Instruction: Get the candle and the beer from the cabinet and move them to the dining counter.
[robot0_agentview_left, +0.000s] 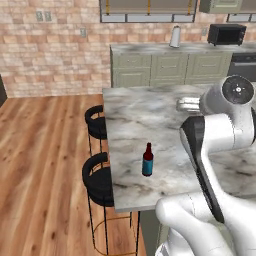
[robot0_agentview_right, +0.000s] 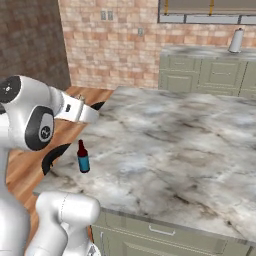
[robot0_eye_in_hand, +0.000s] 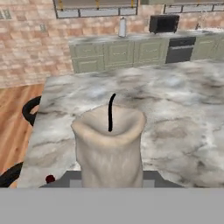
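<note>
The candle (robot0_eye_in_hand: 108, 148) looms close, held upright above the dining counter (robot0_eye_in_hand: 175, 113).

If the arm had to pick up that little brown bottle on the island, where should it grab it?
Probably around the labelled body of the beer, coming from the side or from above over the neck. It stands upright near the dining counter edge with open marble around it, and the body is wider and steadier than the narrow neck.

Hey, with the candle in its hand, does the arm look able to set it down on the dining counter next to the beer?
Probably yes. The hand holds the candle above the dining counter, and the marble around the beer lies bare, with nothing between them.
</note>
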